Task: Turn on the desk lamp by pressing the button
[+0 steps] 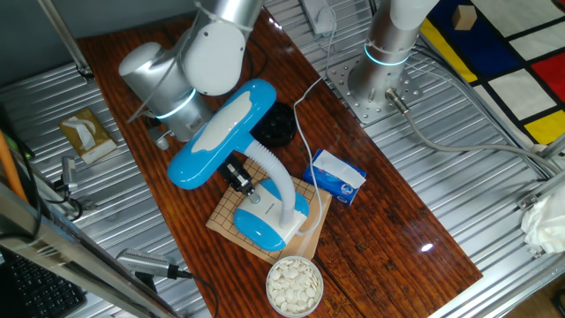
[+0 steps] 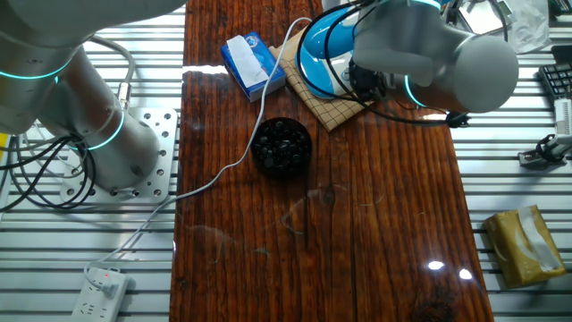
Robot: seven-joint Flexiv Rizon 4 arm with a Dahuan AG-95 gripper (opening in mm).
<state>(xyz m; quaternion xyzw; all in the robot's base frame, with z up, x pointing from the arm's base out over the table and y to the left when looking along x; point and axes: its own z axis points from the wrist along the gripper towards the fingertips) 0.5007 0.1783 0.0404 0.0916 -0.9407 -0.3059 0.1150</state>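
The desk lamp stands on a checkered wooden board (image 1: 231,212). Its long bright-blue head (image 1: 221,132) tilts over the pale curved neck (image 1: 281,181) and the light-blue and white base (image 1: 263,228). My gripper (image 1: 245,184) reaches down under the lamp head, its dark fingertips just above the back of the base. Whether they touch the base or stand apart does not show. The button is not visible. In the other fixed view the arm hides the gripper, and only part of the blue lamp (image 2: 317,58) shows.
A small blue-and-white box (image 1: 336,175) (image 2: 253,63) lies right of the lamp. A black bowl (image 1: 278,128) (image 2: 281,146) sits behind it. A bowl of white pieces (image 1: 294,284) stands at the front. A white cable (image 1: 305,132) crosses the table. The arm's base (image 1: 375,84) is bolted at the far edge.
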